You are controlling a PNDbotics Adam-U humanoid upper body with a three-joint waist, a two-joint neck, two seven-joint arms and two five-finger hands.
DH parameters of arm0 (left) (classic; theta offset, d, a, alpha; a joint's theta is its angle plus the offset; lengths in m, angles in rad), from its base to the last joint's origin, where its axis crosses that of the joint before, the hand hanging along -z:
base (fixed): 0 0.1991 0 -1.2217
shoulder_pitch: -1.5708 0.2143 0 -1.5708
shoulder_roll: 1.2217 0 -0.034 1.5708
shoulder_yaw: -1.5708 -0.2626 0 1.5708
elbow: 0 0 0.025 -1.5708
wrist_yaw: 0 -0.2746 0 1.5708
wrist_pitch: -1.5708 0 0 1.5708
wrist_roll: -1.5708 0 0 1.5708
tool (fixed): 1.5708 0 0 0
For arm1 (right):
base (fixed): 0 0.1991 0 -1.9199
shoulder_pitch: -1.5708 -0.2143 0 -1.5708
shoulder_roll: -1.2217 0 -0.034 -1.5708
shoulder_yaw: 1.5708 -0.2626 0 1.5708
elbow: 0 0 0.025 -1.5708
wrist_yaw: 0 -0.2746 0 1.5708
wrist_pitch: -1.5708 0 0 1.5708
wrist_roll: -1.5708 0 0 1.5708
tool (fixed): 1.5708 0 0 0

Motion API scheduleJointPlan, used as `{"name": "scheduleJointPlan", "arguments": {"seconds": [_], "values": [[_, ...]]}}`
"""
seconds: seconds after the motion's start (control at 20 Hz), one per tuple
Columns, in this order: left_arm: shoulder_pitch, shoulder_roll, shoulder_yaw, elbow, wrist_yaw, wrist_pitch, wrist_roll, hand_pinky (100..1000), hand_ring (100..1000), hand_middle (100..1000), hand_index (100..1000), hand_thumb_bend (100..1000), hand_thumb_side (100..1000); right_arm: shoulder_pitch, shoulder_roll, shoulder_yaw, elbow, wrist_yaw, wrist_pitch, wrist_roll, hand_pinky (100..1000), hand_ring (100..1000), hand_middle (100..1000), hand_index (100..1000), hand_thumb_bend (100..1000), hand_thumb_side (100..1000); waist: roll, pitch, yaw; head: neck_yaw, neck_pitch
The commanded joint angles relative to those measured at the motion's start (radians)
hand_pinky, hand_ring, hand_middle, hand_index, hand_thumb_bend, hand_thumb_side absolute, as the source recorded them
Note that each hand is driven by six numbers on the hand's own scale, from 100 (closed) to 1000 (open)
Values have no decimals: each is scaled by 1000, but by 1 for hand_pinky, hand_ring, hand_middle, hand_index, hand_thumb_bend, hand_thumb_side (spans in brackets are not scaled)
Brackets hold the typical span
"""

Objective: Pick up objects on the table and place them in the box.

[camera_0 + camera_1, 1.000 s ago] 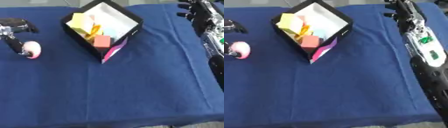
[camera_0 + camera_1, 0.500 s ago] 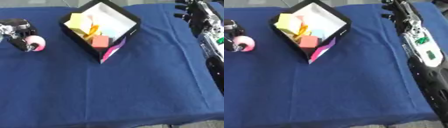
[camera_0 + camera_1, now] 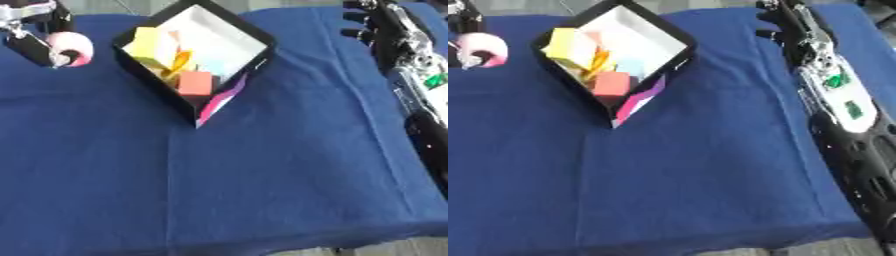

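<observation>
The left hand (image 3: 35,30) is at the far left edge of the blue cloth (image 3: 262,165), its dark fingers curled round a pink ball (image 3: 72,47), which it holds up just left of the box (image 3: 254,65). The ball is beside the box's left corner, not over its opening. The box, black outside and white inside, lies cornerwise on the cloth with one corner toward the robot, where a pink-purple pattern is printed on its side. In it lie a yellow block (image 3: 150,42) at the left, an orange-red cube (image 3: 195,82) near the front corner, a thin yellow-orange piece (image 3: 181,60) between them, and a pale blue thing (image 3: 219,70) further right; the far half of the white floor is bare. The right arm (image 3: 837,100) runs along the right side of the cloth, and the right hand (image 3: 785,22) is at the far right, well apart from the box, with fingers spread and holding nothing.
</observation>
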Motion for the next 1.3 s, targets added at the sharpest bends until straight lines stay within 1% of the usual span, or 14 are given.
{"name": "scheduleJointPlan", "arguments": {"seconds": [0.05, 0.1, 0.15, 0.2, 0.35, 0.45, 0.6, 0.7, 0.85, 1.05, 1.15, 1.2, 1.25, 1.3], "values": [[-75, -63, 22, -14, 12, 18, 28, 607, 555, 454, 512, 137, 100, -23, -34, -12, -30, -7, -5, -3, 824, 905, 825, 861, 105, 637, -5, -24, -10, 15, -2], [-93, -100, 22, -1, 7, 18, 45, 608, 551, 453, 509, 124, 100, -26, -32, -13, -31, -9, -6, -4, 824, 905, 825, 861, 104, 635, -5, -25, -17, 19, -2], [-108, -133, 21, 17, -6, 15, 67, 610, 552, 453, 510, 131, 100, -29, -30, -13, -32, -11, -6, -5, 824, 905, 825, 861, 103, 634, -6, -26, -21, 22, -2], [-120, -165, 18, 35, -24, 7, 91, 621, 556, 456, 511, 177, 100, -34, -27, -12, -34, -12, -6, -5, 824, 907, 827, 862, 102, 632, -6, -27, -26, 28, -2], [-138, -244, 24, 96, -81, -24, 165, 617, 550, 449, 503, 153, 100, -51, -16, -10, -38, -12, -7, -6, 824, 908, 829, 862, 102, 626, -6, -28, -39, 40, -2], [-145, -284, 31, 126, -134, -41, 222, 621, 551, 455, 516, 246, 100, -59, -6, -11, -39, -10, -5, -13, 831, 917, 826, 860, 111, 621, -8, -28, -52, 47, -2], [-142, -320, 35, 157, -221, -65, 301, 626, 557, 472, 540, 273, 100, -68, 9, -12, -36, -2, 12, -35, 834, 929, 828, 859, 124, 621, -11, -26, -75, 58, -2], [-140, -344, 48, 197, -258, -63, 336, 630, 558, 483, 555, 286, 100, -65, 15, -12, -32, 0, 21, -46, 843, 942, 828, 859, 132, 623, -12, -26, -83, 63, -2], [-132, -380, 82, 258, -270, -54, 398, 633, 546, 471, 548, 212, 100, -68, 22, -11, -30, 6, 26, -62, 855, 956, 830, 859, 135, 617, -15, -26, -91, 72, -2], [-124, -398, 99, 317, -296, -38, 446, 647, 567, 498, 581, 261, 100, -71, 24, -10, -33, 5, 25, -76, 856, 958, 828, 859, 133, 616, -19, -27, -94, 78, -2], [-119, -405, 108, 341, -315, -28, 450, 680, 610, 560, 646, 281, 100, -69, 24, -9, -33, 0, 24, -78, 854, 951, 828, 859, 132, 619, -20, -25, -94, 81, -2], [-117, -408, 113, 349, -317, -26, 447, 759, 727, 710, 788, 289, 100, -68, 23, -8, -33, -2, 24, -78, 854, 950, 828, 859, 132, 619, -20, -25, -94, 83, -2], [-114, -410, 116, 355, -313, -30, 440, 798, 774, 762, 832, 302, 100, -67, 23, -8, -33, -3, 23, -77, 854, 950, 828, 859, 132, 620, -20, -24, -94, 83, -2], [-113, -411, 118, 356, -306, -36, 436, 854, 833, 830, 904, 349, 284, -67, 22, -8, -33, -5, 23, -77, 852, 949, 828, 859, 130, 622, -20, -24, -94, 81, -2]]}}
